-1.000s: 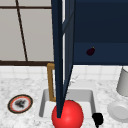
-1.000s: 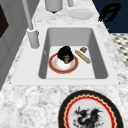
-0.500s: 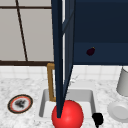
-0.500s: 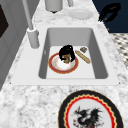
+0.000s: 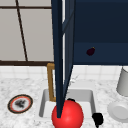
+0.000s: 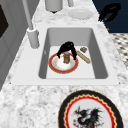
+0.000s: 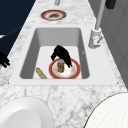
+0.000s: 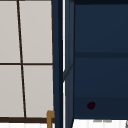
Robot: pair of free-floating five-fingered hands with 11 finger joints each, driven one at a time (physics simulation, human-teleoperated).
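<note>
1. Landmark: a white sink point(image 6: 100, 65) sunk in a marble worktop point(image 6: 30, 100)
2. Inside the sink lies a red-rimmed plate point(image 6: 63, 63), with a small brown jar point(image 6: 66, 57) standing upright on its middle
3. The left hand point(image 6: 66, 48) arches over that jar, fingers curled down on either side of it; whether they touch the glass I cannot tell
4. Judged step: letting go of the jar; the hand is opening and rising off it
5. A wooden stick point(image 6: 83, 57) and a small brown block point(image 6: 83, 49) lie in the sink just beside the plate
6. The right hand point(image 5: 97, 118) hangs in the air past the sink's right edge, fingers drooping loosely, holding nothing
7. A dragon-pattern plate point(image 6: 91, 112) rests on the worktop left of the sink, a white plate point(image 5: 118, 111) right of it, a tap point(image 7: 96, 35) behind
</note>
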